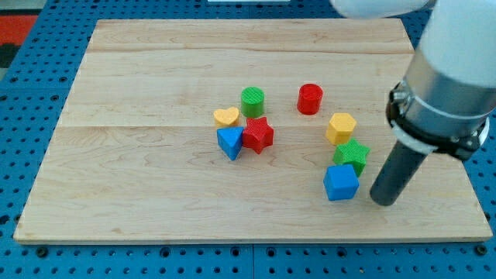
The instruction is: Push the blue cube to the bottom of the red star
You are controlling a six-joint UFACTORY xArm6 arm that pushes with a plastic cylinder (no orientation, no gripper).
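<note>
Approach step judged in hand: tip placed just right of blue cube; no claw fitted. Leftward push toward spot below red star needed next.

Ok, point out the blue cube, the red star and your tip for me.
blue cube [341, 183]: camera view, on its top face.
red star [258, 135]: camera view, on the star's centre.
my tip [383, 201]: camera view, the rod's lower end, right of the blue cube.
</note>
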